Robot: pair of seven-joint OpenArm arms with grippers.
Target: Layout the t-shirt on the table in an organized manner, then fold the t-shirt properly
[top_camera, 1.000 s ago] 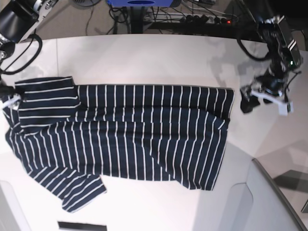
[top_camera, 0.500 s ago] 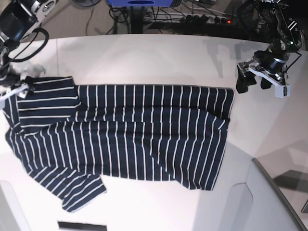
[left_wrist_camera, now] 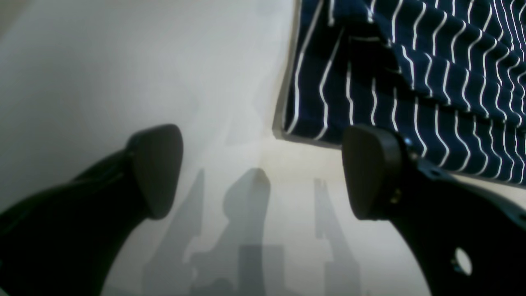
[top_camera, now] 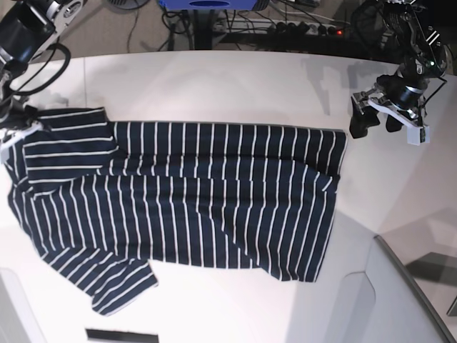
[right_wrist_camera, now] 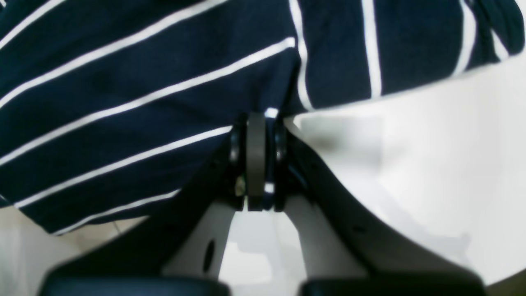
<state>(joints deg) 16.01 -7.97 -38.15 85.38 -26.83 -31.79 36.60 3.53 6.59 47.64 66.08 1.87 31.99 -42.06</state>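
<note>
The navy white-striped t-shirt (top_camera: 200, 200) lies spread across the white table (top_camera: 214, 86), with one sleeve folded over at the left and the other at the lower left. At the shirt's far-left corner my right gripper (top_camera: 18, 127) is shut. The right wrist view shows its fingertips (right_wrist_camera: 257, 123) pinching the t-shirt's (right_wrist_camera: 144, 82) edge. My left gripper (top_camera: 375, 121) hovers open just off the shirt's right corner. In the left wrist view its fingers (left_wrist_camera: 156, 164) stand wide apart over the bare table (left_wrist_camera: 123, 61), with the t-shirt's hem corner (left_wrist_camera: 411, 82) beyond them.
Cables and a power strip (top_camera: 307, 28) lie beyond the table's far edge. A pale raised panel (top_camera: 385, 300) fills the lower right corner. A dark strip (top_camera: 121, 334) sits at the near edge.
My right gripper has shut on the shirt's left sleeve edge and drawn it slightly toward the far side. The left gripper moved toward the far side, then stayed nearly still.
</note>
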